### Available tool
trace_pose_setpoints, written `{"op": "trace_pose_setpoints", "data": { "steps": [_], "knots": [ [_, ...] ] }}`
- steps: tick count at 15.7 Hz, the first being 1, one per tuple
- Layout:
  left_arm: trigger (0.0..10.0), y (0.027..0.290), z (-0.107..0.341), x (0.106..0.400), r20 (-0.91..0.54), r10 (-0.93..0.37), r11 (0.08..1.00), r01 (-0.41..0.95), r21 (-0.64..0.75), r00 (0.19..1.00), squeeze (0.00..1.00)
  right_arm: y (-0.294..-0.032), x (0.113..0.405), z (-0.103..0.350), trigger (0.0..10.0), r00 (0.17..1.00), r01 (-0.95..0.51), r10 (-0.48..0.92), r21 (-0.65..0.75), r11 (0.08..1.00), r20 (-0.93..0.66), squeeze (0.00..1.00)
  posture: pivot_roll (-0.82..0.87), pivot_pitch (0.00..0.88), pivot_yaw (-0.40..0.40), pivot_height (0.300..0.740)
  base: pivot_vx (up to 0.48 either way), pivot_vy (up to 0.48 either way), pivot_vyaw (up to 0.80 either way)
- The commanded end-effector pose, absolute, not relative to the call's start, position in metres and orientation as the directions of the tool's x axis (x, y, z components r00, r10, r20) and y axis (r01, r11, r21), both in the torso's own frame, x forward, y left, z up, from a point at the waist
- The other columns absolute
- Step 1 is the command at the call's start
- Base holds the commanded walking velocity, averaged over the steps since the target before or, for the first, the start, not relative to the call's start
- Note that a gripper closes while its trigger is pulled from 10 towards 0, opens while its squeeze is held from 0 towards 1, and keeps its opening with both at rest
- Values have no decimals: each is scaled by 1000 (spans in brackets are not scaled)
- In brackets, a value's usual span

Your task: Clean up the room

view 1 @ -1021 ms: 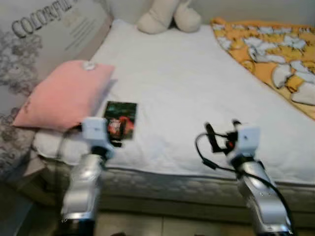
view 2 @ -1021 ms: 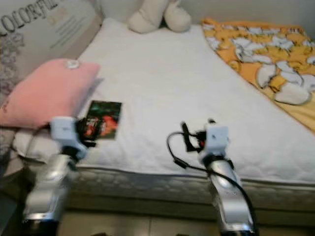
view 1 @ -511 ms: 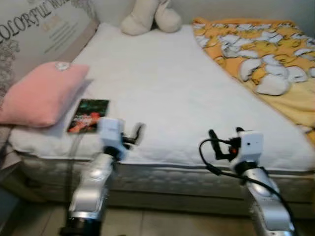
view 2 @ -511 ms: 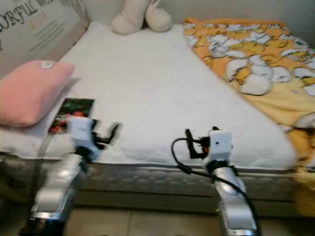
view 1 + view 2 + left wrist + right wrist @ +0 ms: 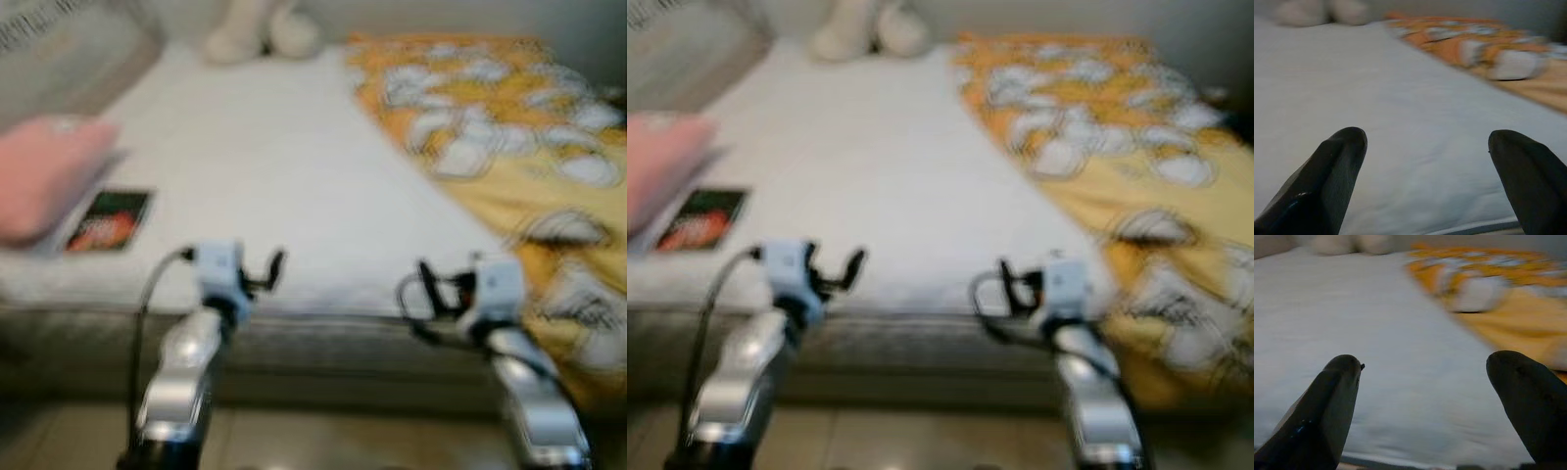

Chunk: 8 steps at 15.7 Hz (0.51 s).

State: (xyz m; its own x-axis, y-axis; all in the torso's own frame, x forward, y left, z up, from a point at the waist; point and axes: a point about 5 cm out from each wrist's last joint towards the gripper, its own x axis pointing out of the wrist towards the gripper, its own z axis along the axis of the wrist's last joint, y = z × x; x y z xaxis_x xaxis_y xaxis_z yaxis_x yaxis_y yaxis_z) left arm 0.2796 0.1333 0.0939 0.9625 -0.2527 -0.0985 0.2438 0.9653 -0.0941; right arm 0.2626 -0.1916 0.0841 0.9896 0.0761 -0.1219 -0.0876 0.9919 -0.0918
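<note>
A bed with a white sheet [image 5: 265,166] lies before me, blurred by motion. An orange and white patterned blanket [image 5: 490,127] covers its right side and hangs over the front right corner. A pink pillow [image 5: 44,171] and a dark book [image 5: 108,219] lie at the left. A cream plush toy [image 5: 260,31] sits at the far end. My left gripper [image 5: 266,274] is open near the bed's front edge, its fingers [image 5: 1327,181] wide apart with nothing between. My right gripper [image 5: 436,289] is open too, fingers [image 5: 1322,416] spread, just left of the hanging blanket.
The mattress side [image 5: 323,343] runs across in front of both arms, with tiled floor [image 5: 323,441] below it. A grey printed panel [image 5: 69,39] stands along the bed's left side.
The whole picture has shifted left, so the camera has turned right: the pillow and book sit nearer the left border and more of the blanket shows. The view has grown blurred.
</note>
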Motion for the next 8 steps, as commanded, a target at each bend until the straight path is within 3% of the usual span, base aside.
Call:
{"op": "trace_pose_setpoints", "data": {
  "steps": [1, 6, 8],
  "knots": [
    [10000, 139, 96, 281, -91, -228, 972, 222, -76, 969, 1000, -188, 262, 81, 10000, 988, -93, 81, -87, 992, -131, 0, -91, 0, 69, 740, 0, -480, -800],
    [10000, 140, 96, 281, -89, -207, 977, 201, -64, 974, 1000, -175, 261, 80, 10000, 974, -193, 179, -97, 976, -142, 0, -90, 0, 67, 740, 0, -480, 0],
    [10000, 145, 99, 282, -74, -166, 985, 162, -67, 983, 196, -173, 261, 77, 10000, 970, -205, 186, -116, 972, -154, 0, -88, 0, 65, 740, 0, 0, 0]
  ]
}}
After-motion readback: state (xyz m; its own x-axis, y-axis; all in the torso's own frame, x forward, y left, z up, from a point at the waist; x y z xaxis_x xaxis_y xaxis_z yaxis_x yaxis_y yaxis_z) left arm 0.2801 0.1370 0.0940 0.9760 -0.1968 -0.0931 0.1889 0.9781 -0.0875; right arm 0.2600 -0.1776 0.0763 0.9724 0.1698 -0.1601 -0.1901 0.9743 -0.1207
